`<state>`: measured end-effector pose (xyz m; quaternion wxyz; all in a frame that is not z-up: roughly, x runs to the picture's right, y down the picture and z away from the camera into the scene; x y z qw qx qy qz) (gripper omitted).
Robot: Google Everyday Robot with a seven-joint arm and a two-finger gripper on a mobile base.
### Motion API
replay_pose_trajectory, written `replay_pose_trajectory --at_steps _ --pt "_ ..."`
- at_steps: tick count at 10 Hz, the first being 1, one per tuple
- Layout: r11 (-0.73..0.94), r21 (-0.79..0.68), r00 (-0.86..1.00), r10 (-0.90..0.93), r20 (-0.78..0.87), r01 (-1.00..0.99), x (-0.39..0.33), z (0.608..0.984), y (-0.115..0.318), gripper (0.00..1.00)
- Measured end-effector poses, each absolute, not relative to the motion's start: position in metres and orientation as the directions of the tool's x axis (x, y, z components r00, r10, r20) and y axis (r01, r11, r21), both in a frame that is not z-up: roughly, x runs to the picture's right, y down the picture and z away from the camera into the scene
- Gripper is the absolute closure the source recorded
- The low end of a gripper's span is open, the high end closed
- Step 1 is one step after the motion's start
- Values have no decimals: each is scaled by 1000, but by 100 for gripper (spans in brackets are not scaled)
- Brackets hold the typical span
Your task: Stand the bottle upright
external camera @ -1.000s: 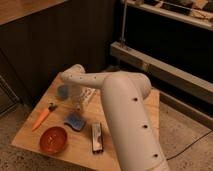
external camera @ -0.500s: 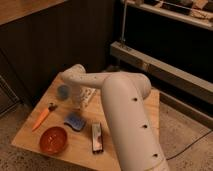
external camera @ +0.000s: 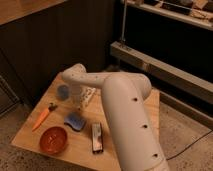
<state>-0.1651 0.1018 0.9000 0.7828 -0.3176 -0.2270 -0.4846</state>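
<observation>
The bottle (external camera: 88,95) is pale, whitish and speckled. It lies on the wooden table (external camera: 130,107) towards the back, just right of the arm's wrist. My gripper (external camera: 78,99) hangs down from the white arm (external camera: 120,100) right at the bottle's left end, and part of the bottle is hidden behind it. I cannot tell whether the gripper is touching the bottle.
A small blue-grey cup (external camera: 63,91) stands left of the gripper. A blue sponge (external camera: 75,121), a pale-topped box with dark edges, a red bowl (external camera: 53,139) and an orange carrot (external camera: 42,116) lie nearer the front. A dark cabinet stands behind.
</observation>
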Motion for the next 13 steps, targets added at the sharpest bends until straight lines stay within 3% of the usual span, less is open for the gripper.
replay_pose_trajectory --at_steps 13 --pt "429 -290 493 -505 709 856 -165 886 80 68"
